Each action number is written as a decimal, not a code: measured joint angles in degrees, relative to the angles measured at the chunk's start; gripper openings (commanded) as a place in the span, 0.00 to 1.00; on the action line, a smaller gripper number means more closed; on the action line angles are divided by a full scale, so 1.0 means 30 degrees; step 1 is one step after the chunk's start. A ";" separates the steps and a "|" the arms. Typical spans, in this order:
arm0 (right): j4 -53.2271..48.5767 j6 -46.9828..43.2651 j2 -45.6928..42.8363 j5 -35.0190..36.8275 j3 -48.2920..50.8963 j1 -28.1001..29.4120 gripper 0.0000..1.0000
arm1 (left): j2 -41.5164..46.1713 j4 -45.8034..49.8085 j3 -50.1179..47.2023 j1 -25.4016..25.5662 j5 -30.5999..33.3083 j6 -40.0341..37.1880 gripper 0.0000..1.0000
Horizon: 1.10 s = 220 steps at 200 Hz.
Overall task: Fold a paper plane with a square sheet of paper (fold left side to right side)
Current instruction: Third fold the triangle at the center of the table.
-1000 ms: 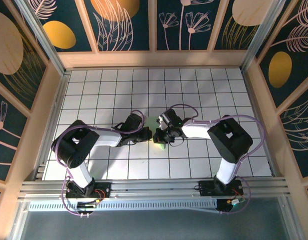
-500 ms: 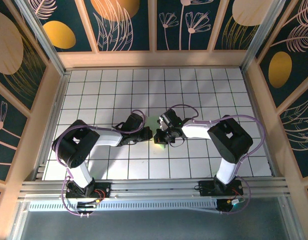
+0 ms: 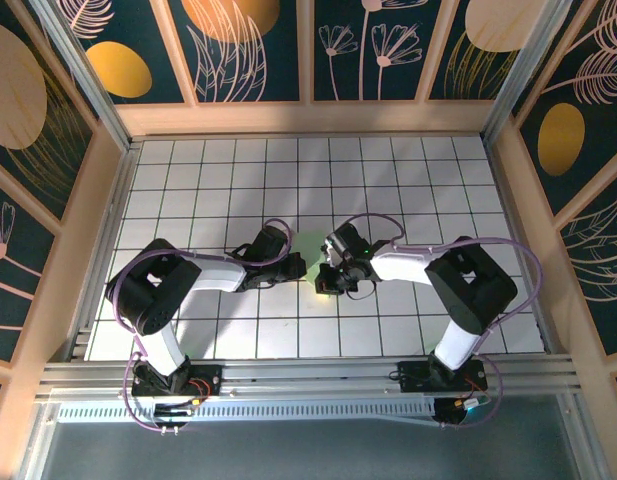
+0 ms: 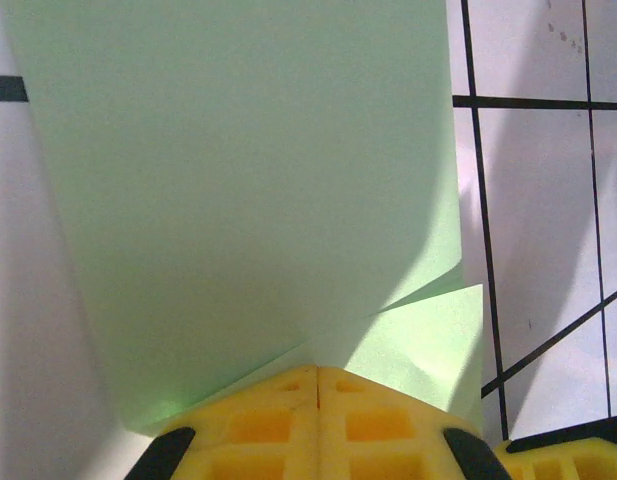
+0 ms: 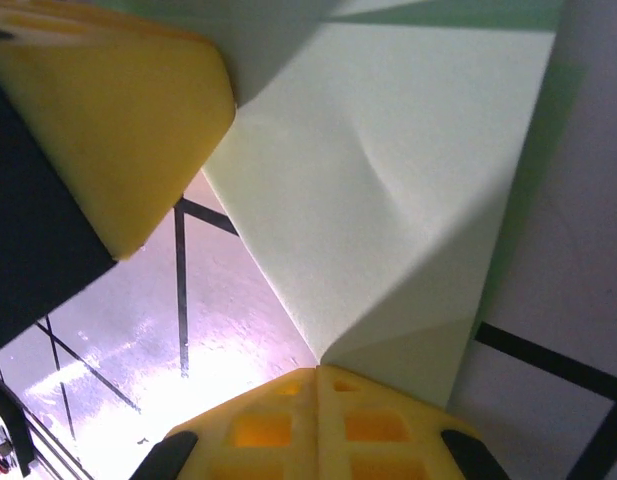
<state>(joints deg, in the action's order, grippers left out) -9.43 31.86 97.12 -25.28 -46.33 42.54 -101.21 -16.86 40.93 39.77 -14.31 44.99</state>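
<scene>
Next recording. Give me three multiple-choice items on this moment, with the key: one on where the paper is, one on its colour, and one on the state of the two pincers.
1. Where is the sheet of paper?
A. against the far wall
B. in the middle of the table, between the two arm tips
C. at the table's right edge

2. What colour is the sheet?
A. pale green
B. red
C. black

3. How do the left pincer and the right pincer stand?
A. both wide open
B. both shut on the sheet
C. left open, right shut

Key:
1 B: the top view shows the sheet between the arm tips at mid-table.
2 A: it is pale green in every view.
3 B: each wrist view shows the pincer closed, with paper coming out of its tip.
</scene>
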 measured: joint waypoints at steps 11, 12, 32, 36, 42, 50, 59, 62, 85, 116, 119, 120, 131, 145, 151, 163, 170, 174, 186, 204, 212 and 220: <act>-0.0022 0.0000 -0.0131 0.0000 0.0131 0.0000 0.00 | 0.0000 0.0000 0.0007 0.0000 0.0007 0.0000 0.00; -0.0029 0.0007 -0.0153 0.0000 0.0146 0.0000 0.00 | 0.0000 0.0000 0.0007 0.0000 0.0007 0.0000 0.00; -0.0087 0.0007 -0.0386 -0.0007 0.0401 0.0000 0.00 | 0.0000 0.0007 0.0022 0.0000 0.0015 0.0000 0.00; -0.0102 0.0007 -0.0437 -0.0007 0.0444 0.0000 0.00 | 0.0000 0.0015 0.0036 0.0000 0.0022 0.0000 0.00; -0.0124 0.0007 -0.0510 -0.0007 0.0532 0.0000 0.00 | -0.0022 0.0029 0.0051 0.0000 0.0029 0.0000 0.00; -0.0138 0.0007 -0.0605 -0.0007 0.0627 0.0000 0.00 | -0.0029 0.0051 0.0080 0.0000 0.0058 -0.0007 0.00; -0.0168 0.0007 -0.0721 -0.0007 0.0743 0.0000 0.00 | -0.0058 0.0044 0.0117 0.0007 0.0146 -0.0007 0.00; -0.0197 0.0007 -0.0758 -0.0007 0.0772 0.0000 0.00 | -0.0058 0.0044 0.0124 0.0015 0.0175 -0.0015 0.00; -0.0197 0.0007 -0.1013 -0.0015 0.1049 0.0000 0.00 | -0.0109 0.0022 0.0204 0.0022 0.0444 -0.0015 0.00; -0.0379 0.0022 -0.1239 -0.0095 0.1158 -0.0007 0.00 | -0.0117 -0.0015 0.0255 0.0022 0.0452 -0.0015 0.00; -0.0423 0.0015 -0.1260 -0.0102 0.1158 -0.0007 0.00 | -0.0117 -0.0015 0.0262 0.0022 0.0452 -0.0007 0.00; -0.0430 0.0022 -0.1268 -0.0109 0.1158 -0.0007 0.00 | -0.0117 -0.0015 0.0262 0.0022 0.0452 -0.0007 0.00; -0.0481 0.0015 -0.1472 -0.0211 0.1158 -0.0080 0.00 | -0.0087 0.0044 0.0313 0.0015 0.0444 -0.0007 0.00; -0.0532 -0.0007 -0.1982 -0.0299 0.1158 -0.0291 0.00 | -0.0029 0.0328 0.0452 0.0007 0.0495 -0.0007 0.01; -0.0532 -0.0073 -0.2317 -0.0386 0.1151 -0.0525 0.00 | 0.0029 0.0590 0.0546 -0.0007 0.0554 -0.0015 0.04; -0.0532 -0.0291 -0.3053 -0.0444 0.1129 -0.1188 0.10 | 0.0240 0.1253 0.0743 -0.0058 0.0838 -0.0109 0.09; -0.0532 -0.0503 -0.3490 -0.0444 0.1107 -0.1661 0.15 | 0.0474 0.1727 0.0852 -0.0124 0.0984 -0.0182 0.11; -0.0510 -0.0583 -0.3672 -0.0437 0.1107 -0.1887 0.19 | 0.0627 0.1974 0.0918 -0.0153 0.1086 -0.0211 0.13; -0.0495 -0.1195 -0.4182 -0.0335 0.1100 -0.2652 0.29 | 0.1239 0.2543 0.1151 -0.0270 0.1341 -0.0335 0.18; -0.0430 -0.1945 -0.4408 0.0000 0.1100 -0.3446 0.43 | 0.2339 0.2783 0.1362 -0.0503 0.1610 -0.0510 0.29; -0.0313 -0.2433 -0.4408 0.0109 0.1100 -0.3570 0.48 | 0.2856 0.2769 0.1362 -0.0641 0.1756 -0.0415 0.31; -0.0146 -0.2922 -0.4408 0.0160 0.1100 -0.3606 0.52 | 0.3359 0.2710 0.1319 -0.0816 0.1967 -0.0291 0.34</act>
<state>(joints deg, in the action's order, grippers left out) -9.87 23.09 83.90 -24.80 -43.03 31.73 -91.13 -8.73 44.88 37.32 -8.40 44.12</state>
